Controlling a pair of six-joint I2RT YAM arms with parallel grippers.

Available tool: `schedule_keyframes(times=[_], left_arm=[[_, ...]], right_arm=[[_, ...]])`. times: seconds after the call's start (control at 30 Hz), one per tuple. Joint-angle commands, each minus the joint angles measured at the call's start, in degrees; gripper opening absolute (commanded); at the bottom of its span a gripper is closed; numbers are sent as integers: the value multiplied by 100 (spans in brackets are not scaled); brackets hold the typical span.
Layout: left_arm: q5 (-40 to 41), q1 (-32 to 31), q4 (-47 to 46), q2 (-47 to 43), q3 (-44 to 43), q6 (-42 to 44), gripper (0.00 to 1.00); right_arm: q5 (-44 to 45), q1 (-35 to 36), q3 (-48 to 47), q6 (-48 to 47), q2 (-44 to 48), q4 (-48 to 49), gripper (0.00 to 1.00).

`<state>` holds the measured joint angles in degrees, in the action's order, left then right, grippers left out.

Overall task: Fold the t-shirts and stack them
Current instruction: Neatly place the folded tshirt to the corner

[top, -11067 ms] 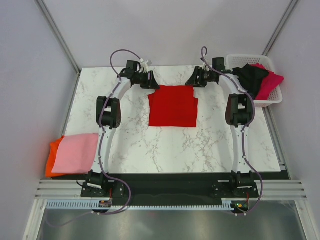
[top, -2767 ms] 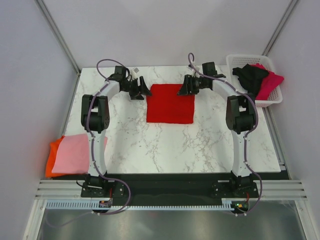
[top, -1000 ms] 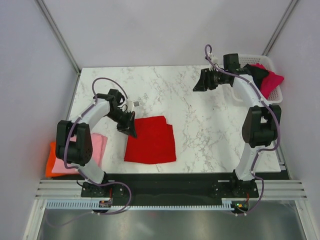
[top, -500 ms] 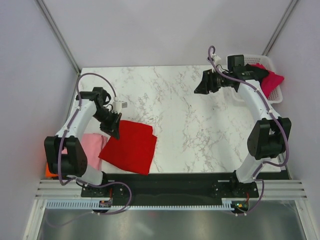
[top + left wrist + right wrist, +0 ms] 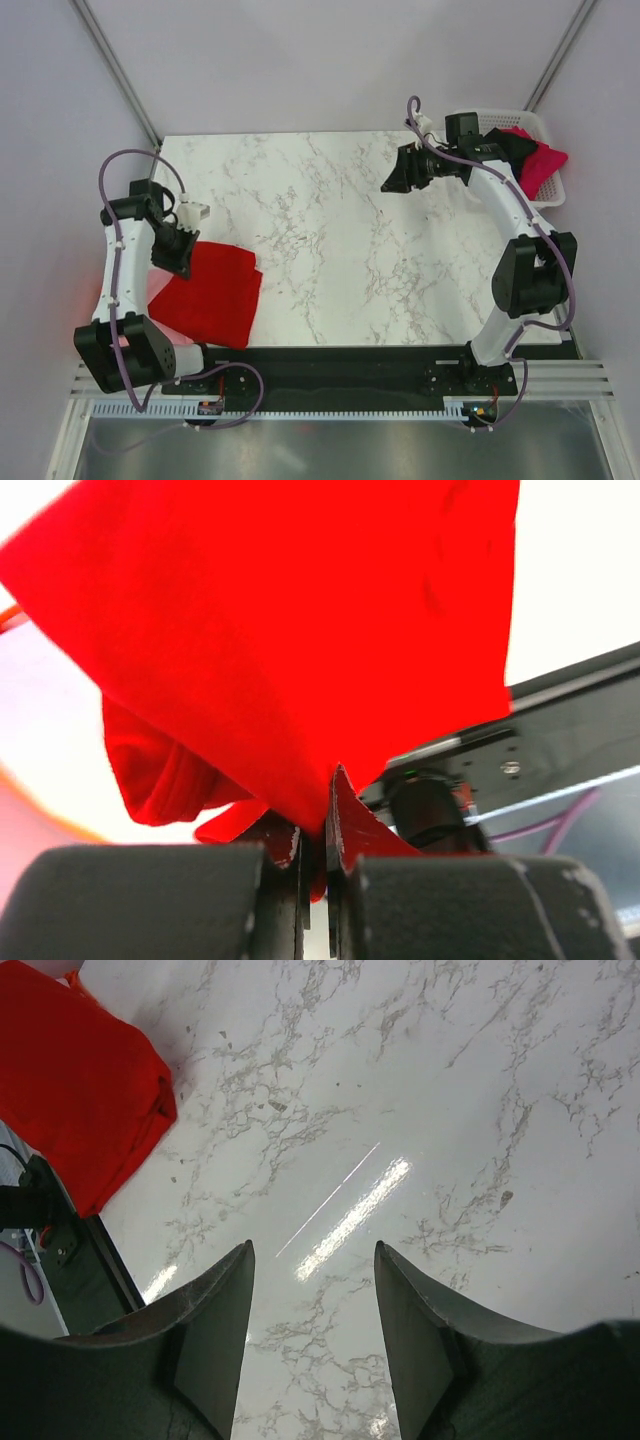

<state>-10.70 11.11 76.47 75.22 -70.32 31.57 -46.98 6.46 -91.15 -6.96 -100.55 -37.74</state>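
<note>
**Setting the folded red shirt on the pile**

My left gripper point(image 5: 315, 835) is clamped tight on an edge of the red t-shirt point(image 5: 300, 630), with the cloth pinched between the closed fingers. The folded shirt hangs from that pinch and lies partly over the pink t-shirt point(image 5: 160, 287), with much of it spilling off the pink t-shirt's right side onto the table point(image 5: 450, 1110).

I judge this to be the stacking step. To do it well, I should bring the red edges square over the pink t-shirt. Then I lower until the cloth lies flat, and only then let go, so the fold does not spring loose. Dragging sideways while pressed down could skew the pink t-shirt beneath.

My right gripper point(image 5: 312, 1250) is partly open and holds nothing. It hangs above bare marble, well apart from the pink t-shirt, toward the far right. Beyond it, farthest from the pink t-shirt, the white basket point(image 5: 548, 197) holds a black t-shirt point(image 5: 503, 148) and a magenta t-shirt point(image 5: 540, 165), both unfolded.
</note>
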Motion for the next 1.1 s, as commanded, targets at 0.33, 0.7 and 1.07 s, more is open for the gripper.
schedule_keyframes(times=[0.33, 0.7, 1.07], left_arm=[[1034, 1059, 1178, -272, -736, 1553, 2], [1299, 1849, 1160, 80, -983, 2142, 2], [1764, 2316, -149, 1240, -1194, 1914, 2]], right_arm=[[-259, 171, -157, -183, -158, 126, 59], [-338, 224, -192, -297, -298, 126, 59], [-443, 294, -184, -236, -456, 231, 58]])
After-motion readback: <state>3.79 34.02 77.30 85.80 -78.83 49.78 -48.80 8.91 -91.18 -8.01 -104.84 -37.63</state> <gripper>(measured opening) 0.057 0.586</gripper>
